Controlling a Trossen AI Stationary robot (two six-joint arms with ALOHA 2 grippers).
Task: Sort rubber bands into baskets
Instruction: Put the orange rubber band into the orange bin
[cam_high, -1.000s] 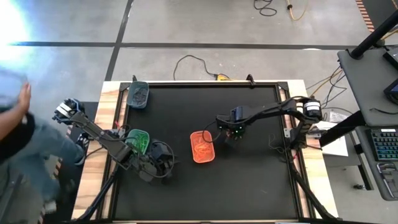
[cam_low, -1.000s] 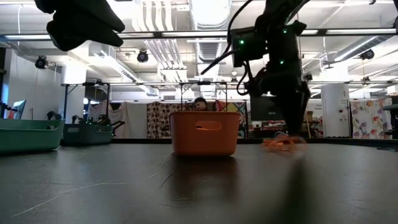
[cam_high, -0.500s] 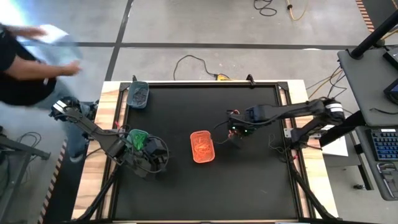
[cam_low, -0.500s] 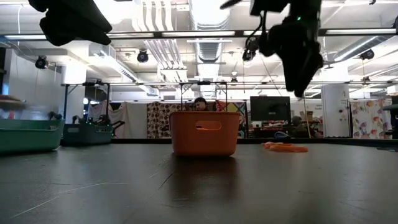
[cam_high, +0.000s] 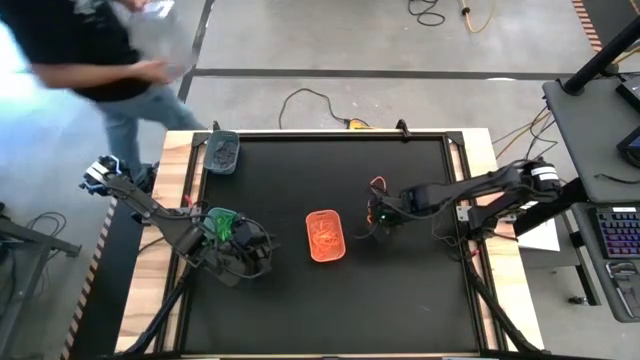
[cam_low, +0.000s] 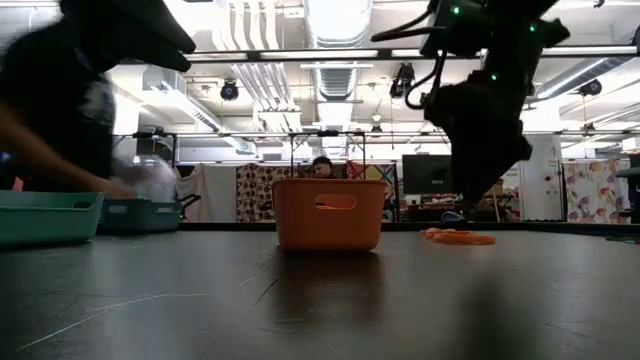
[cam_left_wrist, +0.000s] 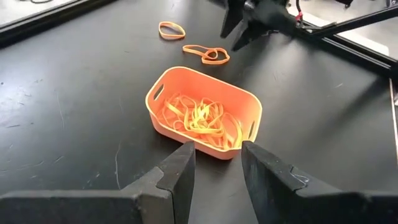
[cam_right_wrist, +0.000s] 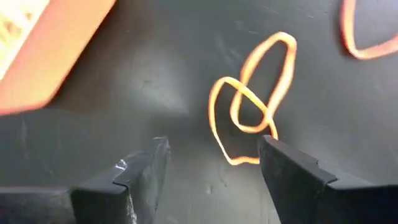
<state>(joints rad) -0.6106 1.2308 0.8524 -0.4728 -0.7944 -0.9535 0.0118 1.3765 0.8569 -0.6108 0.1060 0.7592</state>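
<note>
Two orange bands (cam_left_wrist: 206, 55) are lying loose on the black table (cam_high: 400, 290), overlapping each other, just beside the orange basket (cam_high: 325, 235) on the right arm's side; a third orange band (cam_left_wrist: 171, 30) is sitting a bit farther off. Right gripper (cam_right_wrist: 211, 165) is hanging above the overlapped pair, fingers spread apart, nothing between them. Orange basket is sitting mid-table with a tangle of orange bands inside. Left gripper (cam_left_wrist: 216, 163) is hovering by the green basket (cam_high: 221, 224), pointing toward the orange one, fingers partly apart and gripping nothing. Green basket is holding green bands; dark basket (cam_high: 222, 152) is sitting at the far left corner, dark bands in it. One person (cam_high: 90, 50) is leaning in past that corner, blurred
</note>
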